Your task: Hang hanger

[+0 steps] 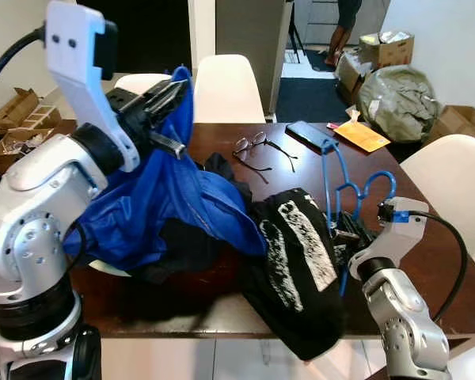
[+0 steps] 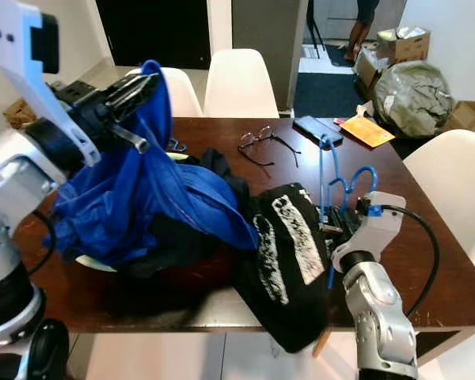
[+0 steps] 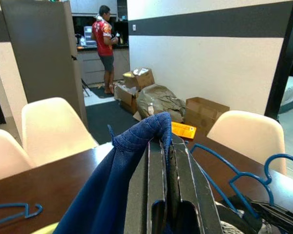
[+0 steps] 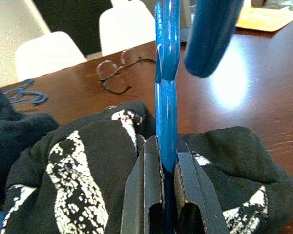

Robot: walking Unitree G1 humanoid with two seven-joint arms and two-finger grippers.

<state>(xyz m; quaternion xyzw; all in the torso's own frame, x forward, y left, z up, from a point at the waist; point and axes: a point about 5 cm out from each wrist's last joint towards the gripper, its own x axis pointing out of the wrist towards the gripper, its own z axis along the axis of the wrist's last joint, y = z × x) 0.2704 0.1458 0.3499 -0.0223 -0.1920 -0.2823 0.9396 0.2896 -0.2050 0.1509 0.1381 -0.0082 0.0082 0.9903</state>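
— Which way does the blue hanger (image 1: 342,190) point?

— It stands on edge at the right side of the dark table (image 1: 427,261), its long axis running upward from the right gripper (image 4: 167,161), with the curved hook loops at the top.

— How does it look?

— Thin bright blue plastic, curved. The right gripper's fingers are pinched tight on its lower part, just right of a black printed shirt (image 1: 297,261).

— And the other arm?

— The left gripper (image 3: 167,146) is raised on the left, fingers closed on a fold of the blue garment (image 1: 166,198), which drapes down onto the table. Far of that lie eyeglasses (image 1: 253,150); another blue hanger (image 2: 174,146) lies at the far left.
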